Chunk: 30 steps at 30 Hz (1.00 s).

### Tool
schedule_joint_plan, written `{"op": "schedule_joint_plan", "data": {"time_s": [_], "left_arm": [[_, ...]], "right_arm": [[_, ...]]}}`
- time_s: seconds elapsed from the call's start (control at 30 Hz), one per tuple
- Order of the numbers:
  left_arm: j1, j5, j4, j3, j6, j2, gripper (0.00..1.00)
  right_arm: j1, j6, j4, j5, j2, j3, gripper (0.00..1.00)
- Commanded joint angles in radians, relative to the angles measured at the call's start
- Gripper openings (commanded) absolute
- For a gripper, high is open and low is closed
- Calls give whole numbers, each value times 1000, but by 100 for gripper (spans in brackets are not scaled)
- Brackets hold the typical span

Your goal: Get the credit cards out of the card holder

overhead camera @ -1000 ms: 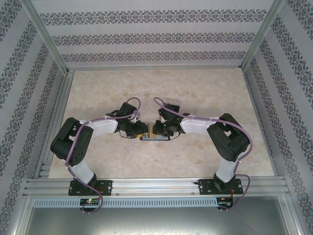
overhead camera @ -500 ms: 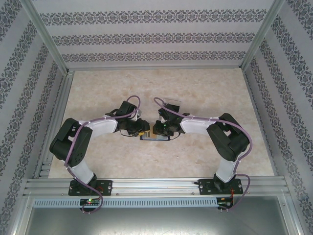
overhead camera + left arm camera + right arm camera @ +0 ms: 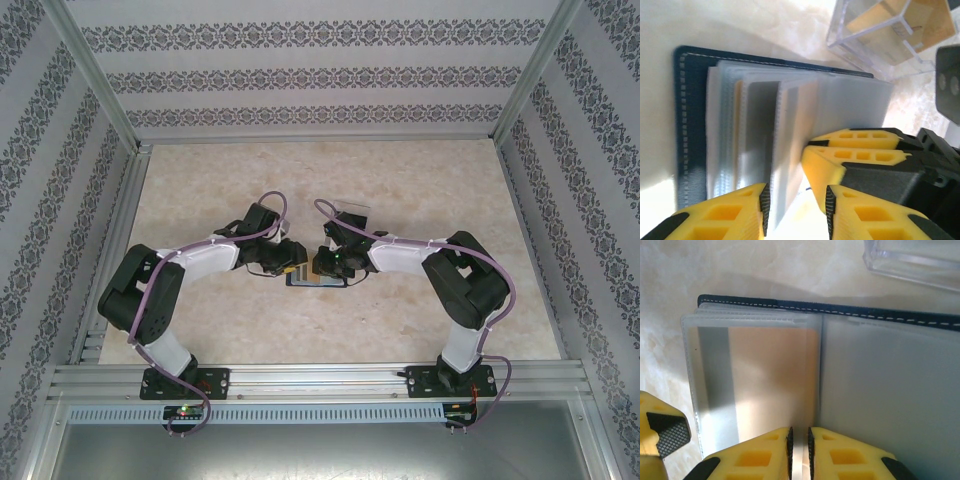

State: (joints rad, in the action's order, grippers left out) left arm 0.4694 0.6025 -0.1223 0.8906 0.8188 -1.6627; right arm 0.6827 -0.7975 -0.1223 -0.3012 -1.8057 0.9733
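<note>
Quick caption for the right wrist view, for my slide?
Right tool pinching a clear sleeve of the open card holder, orange card inside, clear box beyond.

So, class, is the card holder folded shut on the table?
No, the card holder lies open, a tan card showing inside.

Tabletop (image 3: pixel 420 180) under left gripper (image 3: pixel 293 268) and right gripper (image 3: pixel 322 266): pale beige marble pattern, evenly lit. Back wall (image 3: pixel 320 75) ahead of both: white, grey damask bands. Left wall (image 3: pixel 50 150), right wall (image 3: pixel 590 150) outboard: same paper. Aluminium rail (image 3: pixel 320 378) behind.
</note>
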Motion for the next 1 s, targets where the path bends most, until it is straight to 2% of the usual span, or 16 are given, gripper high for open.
{"op": "schedule_joint_plan", "data": {"time_s": [0.0, 0.3, 0.67, 0.97], "left_arm": [[11, 37, 40, 19, 2, -25, 37], [11, 24, 17, 21, 1, -50, 36], [7, -76, -21, 5, 4, 8, 36], [10, 5, 17, 13, 7, -55, 36]], "right_arm": [[-5, 14, -16, 4, -20, 4, 20], [-6, 14, -16, 2, -22, 7, 19], [-7, 14, -14, 0, -26, 8, 19], [-7, 11, -14, 1, -24, 5, 19]]}}
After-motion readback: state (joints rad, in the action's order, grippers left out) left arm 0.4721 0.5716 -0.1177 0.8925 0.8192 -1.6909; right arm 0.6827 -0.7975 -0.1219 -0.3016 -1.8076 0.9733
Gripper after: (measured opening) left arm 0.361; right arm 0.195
